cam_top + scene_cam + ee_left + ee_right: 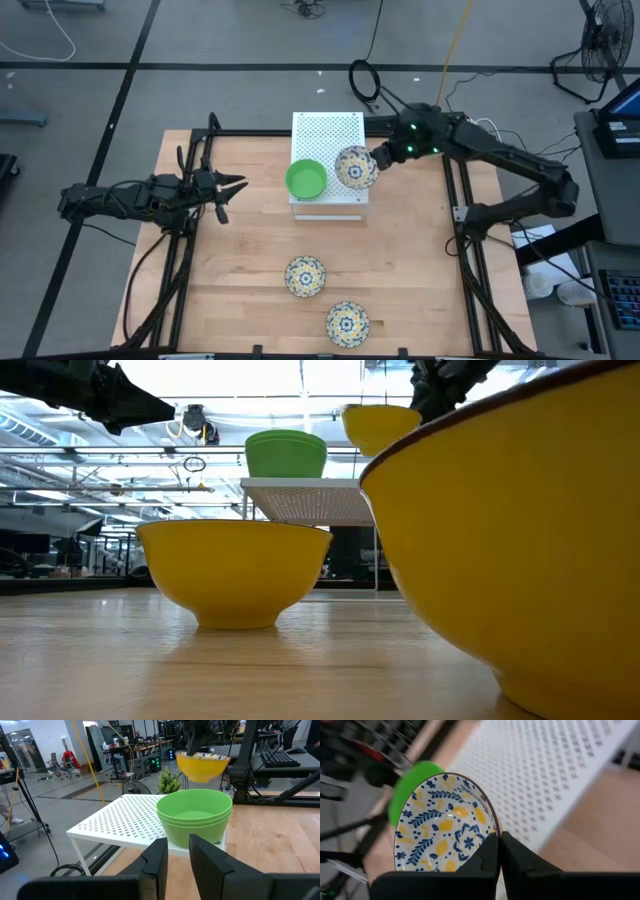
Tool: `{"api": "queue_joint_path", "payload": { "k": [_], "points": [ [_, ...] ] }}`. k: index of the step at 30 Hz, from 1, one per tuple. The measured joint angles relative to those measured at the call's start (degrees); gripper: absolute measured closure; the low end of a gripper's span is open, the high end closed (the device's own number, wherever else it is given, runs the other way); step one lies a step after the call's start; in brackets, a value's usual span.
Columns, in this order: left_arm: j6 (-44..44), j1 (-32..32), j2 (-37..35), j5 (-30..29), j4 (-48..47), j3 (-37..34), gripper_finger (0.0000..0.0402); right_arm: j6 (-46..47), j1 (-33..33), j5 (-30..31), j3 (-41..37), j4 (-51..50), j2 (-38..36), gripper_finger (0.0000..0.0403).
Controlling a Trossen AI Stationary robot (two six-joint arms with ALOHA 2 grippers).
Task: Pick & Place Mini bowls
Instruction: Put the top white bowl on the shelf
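A stack of plain green mini bowls (pixel 306 179) stands by its base on the near left corner of the white perforated box (pixel 328 135). Beside it, over the box's near right corner, hangs a floral mini bowl (pixel 355 167), yellow outside (pixel 202 765), with my right gripper (pixel 378 160) shut on it. Two more floral bowls (pixel 305 276) (pixel 347 323) sit on the table nearer the front. My left gripper (pixel 235 190) waits left of the box, pointing level at the green stack (pixel 195 815), its fingers (pixel 178 855) slightly apart with nothing between them. My right gripper pinches the floral bowl's rim (pixel 493 831) on the side toward the table's right, one finger inside the bowl and one outside. The fingers come slanting down from the far right. The bowl is lifted clear above the box top, opening up.
A small potted plant (pixel 169 781) stands beyond the box. Black frame rails (pixel 462 230) run along the table's left and right sides. Bare wood lies between the box and the two front bowls.
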Motion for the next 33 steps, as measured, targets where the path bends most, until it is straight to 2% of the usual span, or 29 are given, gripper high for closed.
{"api": "queue_joint_path", "payload": {
  "k": [3,6,14,33],
  "points": [
    [0.00,0.01,-0.02,-0.02,0.00,0.00,0.0316,-1.57,-0.74,0.01,6.05,-7.14,4.44,0.0403],
    [0.00,0.01,-0.01,-0.02,0.00,0.00,0.0316,-1.97,-1.33,-0.12,8.51,-10.15,7.11,0.0403],
    [0.00,0.02,0.00,-0.02,-0.04,0.00,0.0316,-2.74,-1.32,-1.94,8.76,-9.99,10.09,0.0403],
    [-0.02,0.02,-0.01,0.00,-0.20,0.00,0.0316,-3.13,-1.27,-1.57,8.79,-11.72,10.07,0.0403]
  ]
}}
